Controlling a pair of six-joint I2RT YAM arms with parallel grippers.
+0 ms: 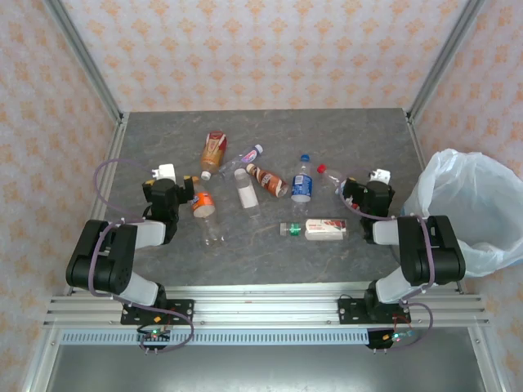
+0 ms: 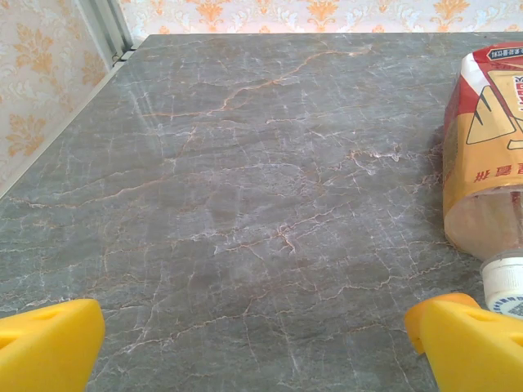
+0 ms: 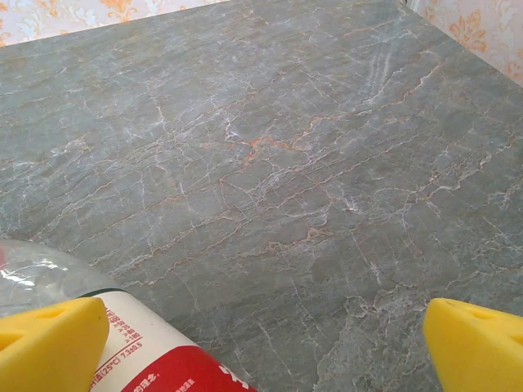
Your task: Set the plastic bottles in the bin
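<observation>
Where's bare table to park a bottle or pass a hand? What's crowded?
Free: the far strip of the table between the back wall and the yellow-label bottle; the near strip along its front edge, before the red-and-white-label bottle. Crowded: the centre, from the orange-label bottle across to the blue-label bottle.

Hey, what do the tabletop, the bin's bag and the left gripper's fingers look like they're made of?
Tabletop: probably stone or stone-look laminate, matte grey with pale and rusty veins. Bag: thin translucent white plastic film, crinkled. Fingers of the left gripper: likely moulded plastic, smooth opaque yellow.
</observation>
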